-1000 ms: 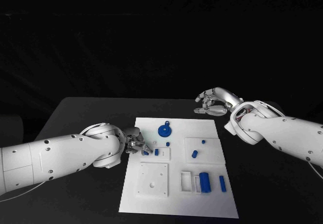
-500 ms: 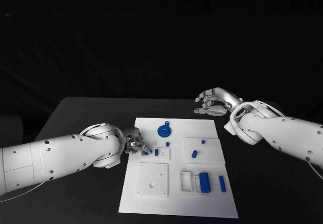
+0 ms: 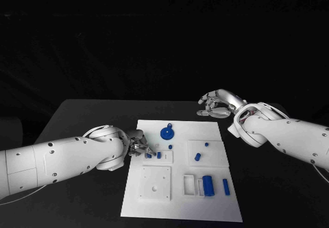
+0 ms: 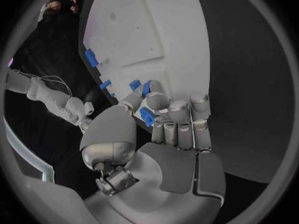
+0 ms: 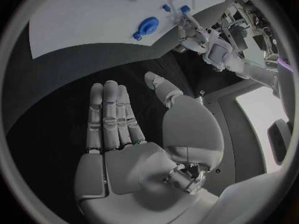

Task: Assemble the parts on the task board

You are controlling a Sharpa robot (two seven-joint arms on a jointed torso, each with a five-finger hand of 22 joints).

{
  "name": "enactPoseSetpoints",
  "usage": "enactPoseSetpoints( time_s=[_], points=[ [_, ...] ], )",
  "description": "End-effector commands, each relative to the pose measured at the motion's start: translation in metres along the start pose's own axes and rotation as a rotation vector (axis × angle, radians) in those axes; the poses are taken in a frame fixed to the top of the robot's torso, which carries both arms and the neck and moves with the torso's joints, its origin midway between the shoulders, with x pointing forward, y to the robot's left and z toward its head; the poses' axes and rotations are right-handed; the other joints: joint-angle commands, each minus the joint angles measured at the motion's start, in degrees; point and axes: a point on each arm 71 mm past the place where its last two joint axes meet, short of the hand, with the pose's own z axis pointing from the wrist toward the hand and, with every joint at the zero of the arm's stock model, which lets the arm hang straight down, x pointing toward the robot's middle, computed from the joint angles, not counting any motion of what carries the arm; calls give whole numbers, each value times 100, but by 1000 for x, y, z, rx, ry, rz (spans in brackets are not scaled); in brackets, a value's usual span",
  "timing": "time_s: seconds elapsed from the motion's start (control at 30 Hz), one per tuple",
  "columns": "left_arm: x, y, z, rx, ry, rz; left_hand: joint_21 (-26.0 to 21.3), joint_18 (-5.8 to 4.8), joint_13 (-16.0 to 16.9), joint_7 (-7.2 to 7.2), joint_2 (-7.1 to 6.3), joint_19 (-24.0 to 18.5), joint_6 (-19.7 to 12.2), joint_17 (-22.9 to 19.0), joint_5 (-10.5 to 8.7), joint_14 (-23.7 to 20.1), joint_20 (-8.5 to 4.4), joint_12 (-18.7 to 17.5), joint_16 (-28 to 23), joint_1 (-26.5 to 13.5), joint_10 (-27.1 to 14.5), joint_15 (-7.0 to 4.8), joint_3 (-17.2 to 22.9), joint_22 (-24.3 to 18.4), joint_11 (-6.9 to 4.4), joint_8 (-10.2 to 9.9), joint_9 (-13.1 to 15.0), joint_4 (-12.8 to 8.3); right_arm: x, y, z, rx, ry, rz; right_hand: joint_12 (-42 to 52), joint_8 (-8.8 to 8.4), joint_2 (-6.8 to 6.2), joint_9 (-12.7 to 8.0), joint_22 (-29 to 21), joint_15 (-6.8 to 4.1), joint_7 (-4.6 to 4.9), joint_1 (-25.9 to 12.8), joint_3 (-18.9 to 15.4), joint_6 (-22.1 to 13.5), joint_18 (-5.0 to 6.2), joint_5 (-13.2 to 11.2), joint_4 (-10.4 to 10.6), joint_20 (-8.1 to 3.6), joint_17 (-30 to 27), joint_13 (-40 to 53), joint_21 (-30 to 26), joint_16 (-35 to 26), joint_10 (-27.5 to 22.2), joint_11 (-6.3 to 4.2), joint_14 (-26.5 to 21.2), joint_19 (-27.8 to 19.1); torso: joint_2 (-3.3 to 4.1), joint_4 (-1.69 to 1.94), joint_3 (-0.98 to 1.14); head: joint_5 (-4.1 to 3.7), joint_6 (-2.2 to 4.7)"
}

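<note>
The task board (image 3: 184, 190) is a flat white matte plate lying in the middle of the black surface (image 3: 82, 114), long side running away from the robot. It carries raised white blocks: a square one with small holes (image 3: 156, 182) near its front left, and a slotted holder (image 3: 189, 185) beside it. The parts are small, smooth blue plastic pieces. A round wheel-shaped part (image 3: 167, 132) sits near the far end, a short peg (image 3: 197, 156) lies on the right-hand block, and a thick cylinder (image 3: 208, 185) with a thin bar (image 3: 226, 186) just beside it rests near the front right. No writing or labels can be read on any of them.

The left hand (image 3: 139, 146) is at the board's left edge, fingers curled around a small blue part (image 4: 147, 116); the wrist view shows that piece pressed between thumb and fingers, just beside one more blue peg (image 4: 141, 87) on the board, though how firmly it is held is hard to judge.

The right hand (image 3: 218, 105) hovers beyond the board's far right corner, apart from it, holding nothing; the wrist view shows its metal fingers (image 5: 109, 115) stretched out side by side.
</note>
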Motion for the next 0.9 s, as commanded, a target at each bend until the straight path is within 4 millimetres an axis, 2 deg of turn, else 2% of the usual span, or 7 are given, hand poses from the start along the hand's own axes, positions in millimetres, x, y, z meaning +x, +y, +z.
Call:
enactPoseSetpoints(
  time_s=[0.03,0.43,0.5,0.67,0.77,0.9],
  points=[
    [5,-4,0,11,36,28,8,52,-3,14,-46,-7,-11,-8,-29,-4,-691,25,19,19,-39,-38,7,48,-16,-14,-10,36,1,1,0,-10,5,1,22,39,-16,8,6,27,41,-8,2,7,40,24,29,50,5,-11,-33,-23,-53,3,-1,-2,-2,0,1,-1,-5],
    [4,0,0,-2,34,45,8,54,-3,15,-68,-13,-17,-8,-35,-10,-690,26,18,49,-39,-37,9,51,-14,-8,-15,42,0,1,0,-9,4,1,27,39,-16,9,8,27,41,-6,0,6,42,28,30,51,6,-17,-34,-24,-54,3,0,-2,-1,2,0,-7,-7],
    [4,1,0,-4,31,45,9,55,-3,16,-38,-16,-19,-8,-35,-13,-690,26,19,81,-39,-36,20,52,-12,-2,-17,41,0,1,0,-9,4,1,28,40,-15,9,8,27,41,-6,0,6,43,29,30,52,6,-18,-34,-25,-54,3,0,-2,-1,3,0,-7,-7],
    [3,3,1,-9,24,49,21,52,-2,21,161,-29,-29,-6,-32,-19,-685,32,28,212,-39,-27,21,65,-6,21,-27,-19,1,1,0,-9,5,1,30,40,-15,9,9,27,41,-5,0,6,43,31,30,53,6,-21,-35,-25,-54,3,0,-2,-2,2,-1,-7,-4],
    [2,4,1,-14,19,53,25,49,-2,22,234,-35,-31,-5,-34,-20,-681,34,31,249,-41,-23,5,68,-5,32,-32,-57,1,1,0,-10,5,1,31,40,-15,9,10,27,41,-5,-1,6,44,32,31,53,6,-23,-35,-26,-55,3,1,-2,-1,4,-2,-6,-5],
    [2,4,1,-14,21,54,27,48,-1,22,256,-38,-33,-5,-35,-21,-680,35,33,262,-42,-22,-6,70,-5,36,-34,-75,1,1,0,-10,5,1,34,41,-14,9,11,27,41,-8,-3,6,44,33,33,55,7,-26,-36,-26,-55,3,1,-2,-1,3,-2,-5,-3]
  ],
)
